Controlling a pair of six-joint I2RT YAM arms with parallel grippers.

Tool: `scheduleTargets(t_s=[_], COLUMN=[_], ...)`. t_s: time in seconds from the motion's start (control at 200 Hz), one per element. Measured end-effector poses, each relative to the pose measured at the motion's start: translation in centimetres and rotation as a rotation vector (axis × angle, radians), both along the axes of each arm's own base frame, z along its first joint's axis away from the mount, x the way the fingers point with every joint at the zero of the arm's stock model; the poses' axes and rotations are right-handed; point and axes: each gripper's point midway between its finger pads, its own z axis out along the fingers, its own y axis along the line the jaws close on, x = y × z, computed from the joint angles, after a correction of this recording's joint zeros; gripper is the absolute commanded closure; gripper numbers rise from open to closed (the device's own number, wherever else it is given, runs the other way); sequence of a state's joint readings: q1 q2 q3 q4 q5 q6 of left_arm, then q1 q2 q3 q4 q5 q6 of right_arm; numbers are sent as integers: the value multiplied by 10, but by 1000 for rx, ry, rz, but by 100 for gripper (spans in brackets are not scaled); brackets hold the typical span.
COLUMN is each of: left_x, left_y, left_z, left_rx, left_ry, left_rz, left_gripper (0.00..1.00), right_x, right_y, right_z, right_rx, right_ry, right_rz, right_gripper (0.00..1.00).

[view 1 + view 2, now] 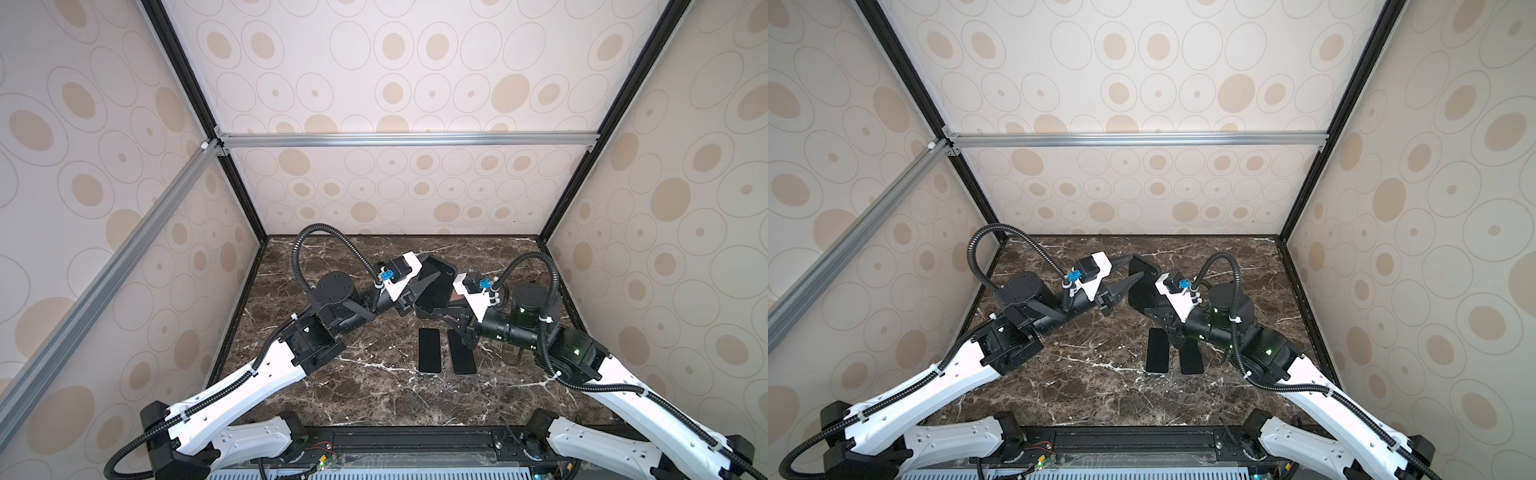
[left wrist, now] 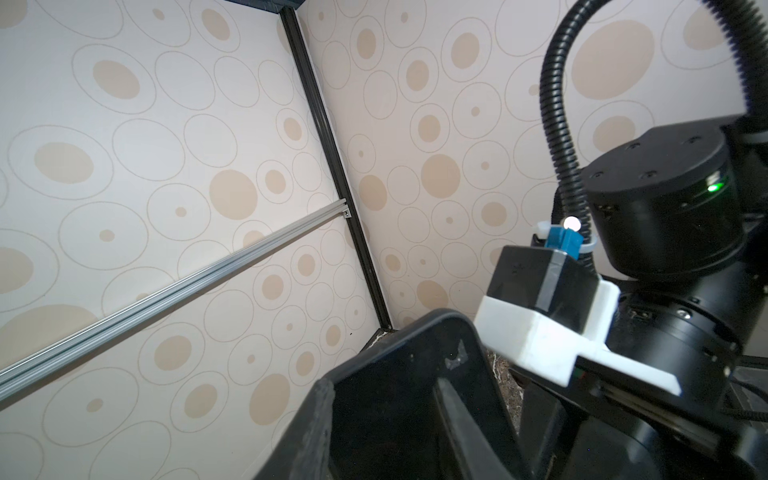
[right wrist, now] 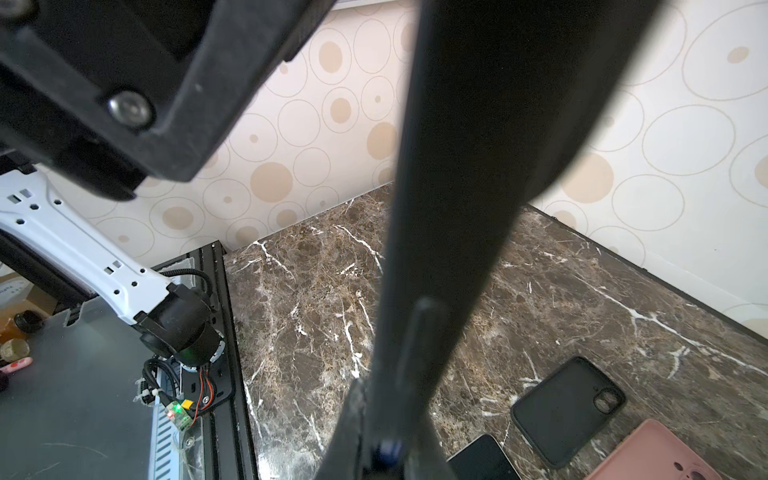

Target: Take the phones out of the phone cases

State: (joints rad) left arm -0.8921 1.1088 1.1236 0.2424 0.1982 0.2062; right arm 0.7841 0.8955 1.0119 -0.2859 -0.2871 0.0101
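Note:
A black phone case [image 1: 436, 286] [image 1: 1144, 291] hangs tilted above the rear middle of the marble table [image 1: 353, 386], held by my right gripper. I cannot tell the phone apart from the case. My left gripper [image 1: 432, 268] [image 1: 1138, 267] comes in from the left and straddles the case's upper part. In the left wrist view the case [image 2: 386, 419] fills the gap between the jaws of that gripper [image 2: 384, 386]. My right gripper [image 1: 440, 311] [image 1: 1154, 311] pinches the lower end. In the right wrist view the case [image 3: 478, 124] rises as a dark slab out of that gripper [image 3: 386, 374].
Two black phone-sized slabs [image 1: 429, 350] [image 1: 461, 353] lie side by side on the table in front of the grippers. An empty black case [image 3: 567, 401], a pink case [image 3: 656, 453] and the corner of a black device [image 3: 482, 461] lie below the right wrist. Patterned walls close in three sides.

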Motion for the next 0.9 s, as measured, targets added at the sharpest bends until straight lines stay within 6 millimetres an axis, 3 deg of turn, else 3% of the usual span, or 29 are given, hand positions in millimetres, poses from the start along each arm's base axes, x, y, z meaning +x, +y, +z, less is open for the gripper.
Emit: scheduleTargets(t_s=[0.9], left_x=[5], left_y=[5], left_z=[-9], left_rx=[-10], left_ry=[91], left_rz=[-70], left_gripper=[55], right_x=[-2], right_y=[-2], right_z=[-6], right_rx=[-25], right_ry=[6], right_rz=[7], right_gripper=[100])
